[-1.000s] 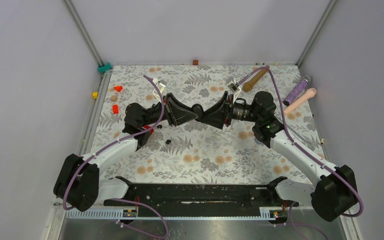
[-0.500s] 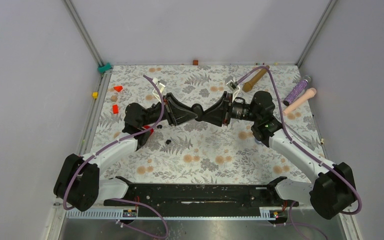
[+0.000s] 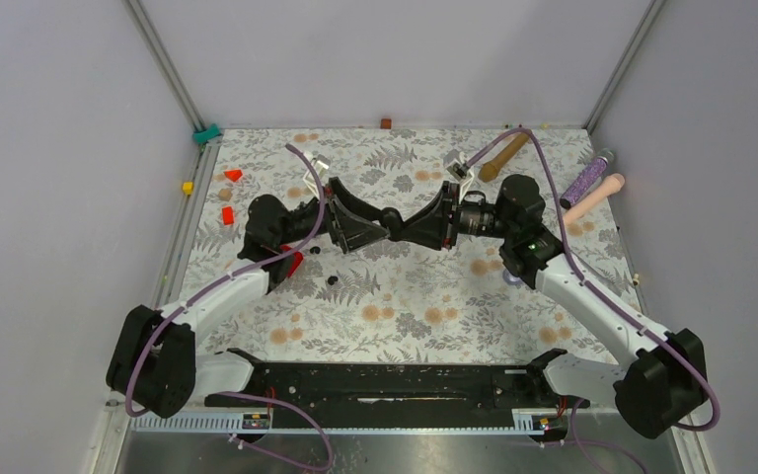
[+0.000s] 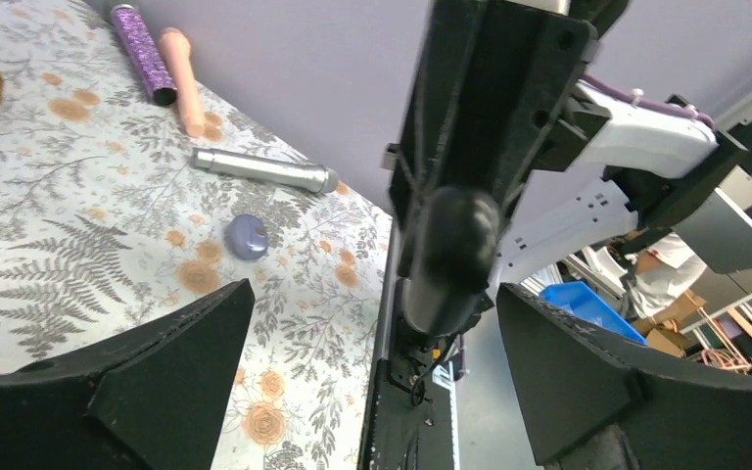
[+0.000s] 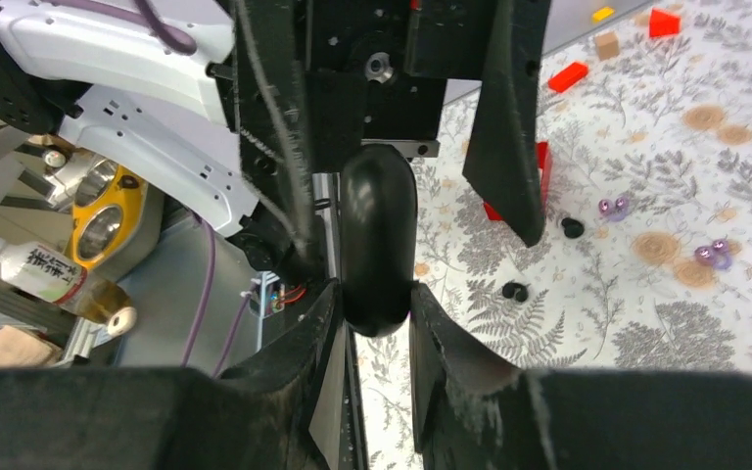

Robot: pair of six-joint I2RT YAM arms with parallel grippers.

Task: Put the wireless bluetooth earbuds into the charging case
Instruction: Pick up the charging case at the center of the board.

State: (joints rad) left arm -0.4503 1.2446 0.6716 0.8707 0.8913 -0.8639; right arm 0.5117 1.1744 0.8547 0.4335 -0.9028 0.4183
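A black oval charging case [image 5: 377, 235] hangs above the middle of the table, and my right gripper [image 5: 374, 294] is shut on its end. The case [image 4: 450, 250] sits between the wide-open fingers of my left gripper [image 4: 372, 294], which do not touch it. From above, the left gripper [image 3: 373, 223] and right gripper [image 3: 403, 225] meet tip to tip. On the cloth lie two black earbuds [image 5: 573, 227] [image 5: 515, 291] and two pale purple ones [image 5: 612, 206] [image 5: 713, 253]. Both black buds show from above.
A red tray [image 3: 291, 262] lies by the left arm. A pale purple round case [image 4: 247, 236] rests near a silver cylinder [image 4: 264, 170]. At the back right are brown [image 3: 503, 156], glittery purple [image 3: 587, 178] and pink [image 3: 592, 197] cylinders. Small red blocks [image 3: 227, 215] sit at the left.
My left gripper has opened wide and let go of the black case. My right gripper has closed on the case.
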